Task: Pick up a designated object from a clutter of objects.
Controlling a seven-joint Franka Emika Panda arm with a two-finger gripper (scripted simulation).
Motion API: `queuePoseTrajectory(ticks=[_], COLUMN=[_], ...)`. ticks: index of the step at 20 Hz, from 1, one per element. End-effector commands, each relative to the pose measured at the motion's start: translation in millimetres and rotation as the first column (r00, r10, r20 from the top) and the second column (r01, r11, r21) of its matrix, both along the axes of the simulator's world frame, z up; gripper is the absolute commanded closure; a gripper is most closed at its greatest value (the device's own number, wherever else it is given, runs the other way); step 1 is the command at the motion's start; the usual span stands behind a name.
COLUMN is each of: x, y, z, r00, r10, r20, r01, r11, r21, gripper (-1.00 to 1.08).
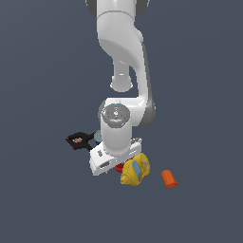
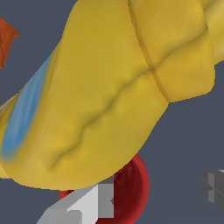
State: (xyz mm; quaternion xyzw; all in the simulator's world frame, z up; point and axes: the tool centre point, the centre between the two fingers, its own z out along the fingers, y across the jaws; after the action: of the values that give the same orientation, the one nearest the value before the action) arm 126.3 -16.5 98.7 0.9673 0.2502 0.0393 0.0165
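exterior view, reading from its left: you have the black clamp [image 1: 78, 140] at the edge of the pile, then the gripper [image 1: 114, 167] low over the red cup [image 1: 118, 167], which shows only as a sliver touching the yellow mustard bottle [image 1: 135, 170]; the orange cup [image 1: 169, 179] lies apart with bare floor around it. wrist view shows the bottle overlapping the cup [image 2: 131, 186], one finger [image 2: 89, 203] across it, the other finger [image 2: 213, 187] well apart, jaws wide.
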Motion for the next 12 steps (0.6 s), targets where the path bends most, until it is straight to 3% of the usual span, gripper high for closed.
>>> queuePoseTrajectory(ticks=[1, 4, 5, 12], x=[-25.9, -26.9, -26.9, -26.9], y=[20.1, 20.6, 20.6, 20.6], z=[-47.8, -51.0, -51.0, -51.0], r00=[0.996, 0.996, 0.996, 0.996], r10=[0.028, 0.028, 0.028, 0.028], r20=[-0.081, -0.084, -0.084, -0.084], r01=[-0.027, -0.027, -0.027, -0.027], r11=[1.0, 1.0, 1.0, 1.0], r21=[0.012, 0.012, 0.012, 0.012], gripper=[-0.92, -0.92, 1.08, 1.08])
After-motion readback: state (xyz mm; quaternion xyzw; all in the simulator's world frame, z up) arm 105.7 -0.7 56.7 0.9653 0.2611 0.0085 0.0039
